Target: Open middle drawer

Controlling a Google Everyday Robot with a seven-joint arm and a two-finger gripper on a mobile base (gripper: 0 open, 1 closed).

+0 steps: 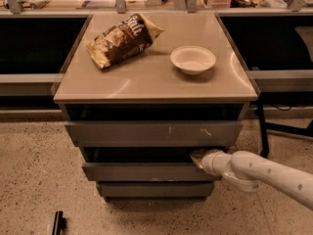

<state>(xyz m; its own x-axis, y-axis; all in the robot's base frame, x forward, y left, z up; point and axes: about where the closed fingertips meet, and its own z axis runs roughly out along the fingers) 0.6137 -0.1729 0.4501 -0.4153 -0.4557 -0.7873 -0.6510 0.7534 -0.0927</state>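
Note:
The middle drawer (142,171) is the plain grey front between the scratched top front (151,132) and the narrow bottom front (154,189). It stands slightly forward of the bottom one, with a dark gap above it. My gripper (197,158) reaches in from the right on a white arm (264,173). Its tip sits at the right end of the middle drawer's top edge, in the gap under the top drawer.
A brown chip bag (122,39) and a white bowl (192,59) lie on the cabinet top (146,80). A dark table leg (262,131) stands right of the cabinet. A small black object (57,223) lies on the speckled floor at lower left.

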